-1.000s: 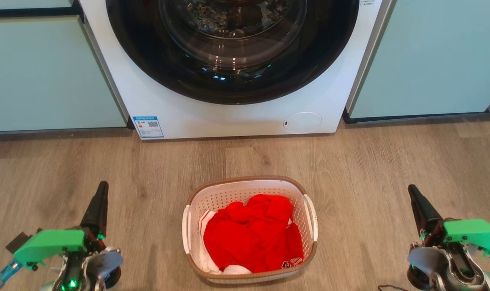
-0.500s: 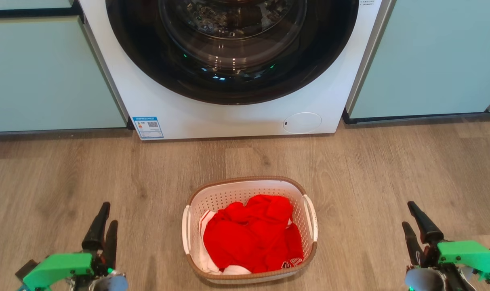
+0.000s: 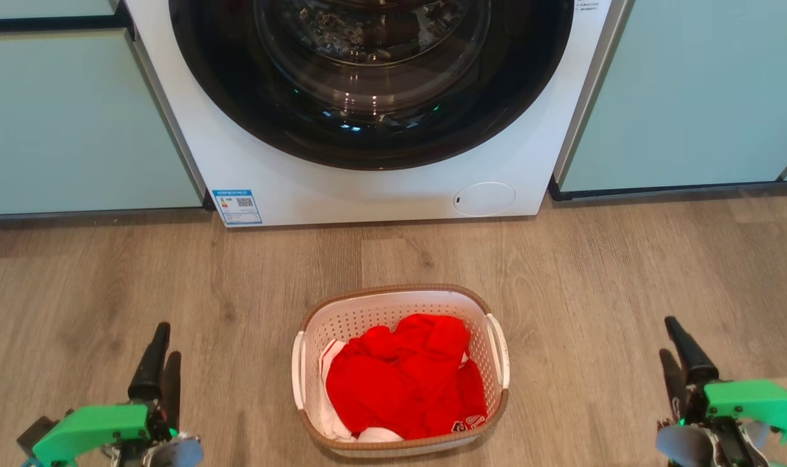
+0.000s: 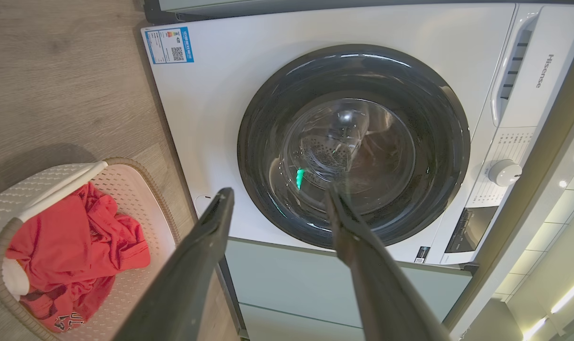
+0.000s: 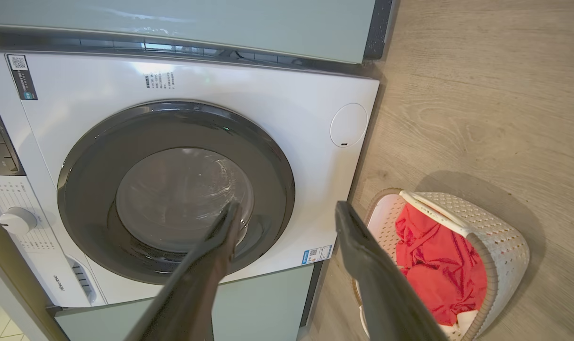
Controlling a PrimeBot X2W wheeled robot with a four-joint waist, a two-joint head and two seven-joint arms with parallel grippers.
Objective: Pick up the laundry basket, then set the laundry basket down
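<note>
The laundry basket (image 3: 315, 324), white with a brown rim and white side handles, stands on the wood floor in front of the washing machine, holding red clothing (image 3: 403, 376). It also appears as the laundry basket (image 4: 126, 177) at the lower left of the left wrist view and the laundry basket (image 5: 499, 237) at the lower right of the right wrist view. My left gripper (image 3: 161, 344) is low at the left, well apart from the basket, open and empty. My right gripper (image 3: 669, 338) is low at the right, also apart from it, open and empty.
The white washing machine (image 3: 289, 188) with its dark round door stands straight ahead, between pale green cabinets (image 3: 75, 123). Bare wood floor (image 3: 627, 259) lies all around the basket and between it and each gripper.
Both grippers have dropped lower in the head view and opened, so each now shows two fingers. The basket has not moved.
</note>
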